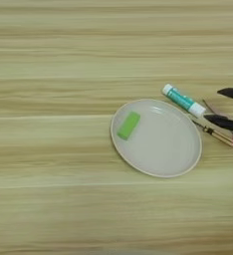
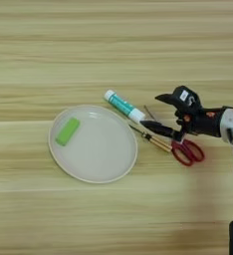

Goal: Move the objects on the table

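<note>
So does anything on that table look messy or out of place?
Slightly. The red-handled scissors and thin yellow-and-black screwdriver lie crossed in a heap right of the round pale plate, under the open black pincer. Nothing looks spilled or broken.

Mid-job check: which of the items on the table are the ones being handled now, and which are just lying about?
In play:
- right gripper, fingers open, above the tools
- scissors with red handles
- thin screwdriver, beside the plate's right rim
- table

Lying about:
- teal-and-white glue stick, above the plate's rim
- pale round plate
- green eraser, on the plate
</note>
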Tool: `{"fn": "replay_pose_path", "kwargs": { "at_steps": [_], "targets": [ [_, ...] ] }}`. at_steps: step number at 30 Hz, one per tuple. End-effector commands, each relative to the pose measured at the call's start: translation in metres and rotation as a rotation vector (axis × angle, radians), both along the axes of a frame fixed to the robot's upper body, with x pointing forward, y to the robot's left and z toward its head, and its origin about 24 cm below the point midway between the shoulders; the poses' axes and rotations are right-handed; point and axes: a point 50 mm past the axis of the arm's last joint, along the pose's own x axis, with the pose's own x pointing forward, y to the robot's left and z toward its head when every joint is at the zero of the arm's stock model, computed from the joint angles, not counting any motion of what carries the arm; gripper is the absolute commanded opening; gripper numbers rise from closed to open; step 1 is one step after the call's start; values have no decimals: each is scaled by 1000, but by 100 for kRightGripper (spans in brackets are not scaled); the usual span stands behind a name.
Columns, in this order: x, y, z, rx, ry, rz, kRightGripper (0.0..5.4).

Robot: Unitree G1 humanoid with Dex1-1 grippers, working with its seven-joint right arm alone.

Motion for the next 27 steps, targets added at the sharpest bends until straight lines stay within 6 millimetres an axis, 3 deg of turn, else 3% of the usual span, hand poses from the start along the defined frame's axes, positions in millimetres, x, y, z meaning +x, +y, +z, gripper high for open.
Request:
{"fn": "replay_pose_path", "kwargs": {
  "at_steps": [1, 5, 10, 27],
  "targets": [
    [8, -2, 52, -21, -178, 9, 500],
    [6, 7, 59, 8, -197, 48, 535],
    [1, 23, 59, 43, -192, 100, 535],
    [-2, 68, 24, 171, -62, 138, 535]
  ]
}}
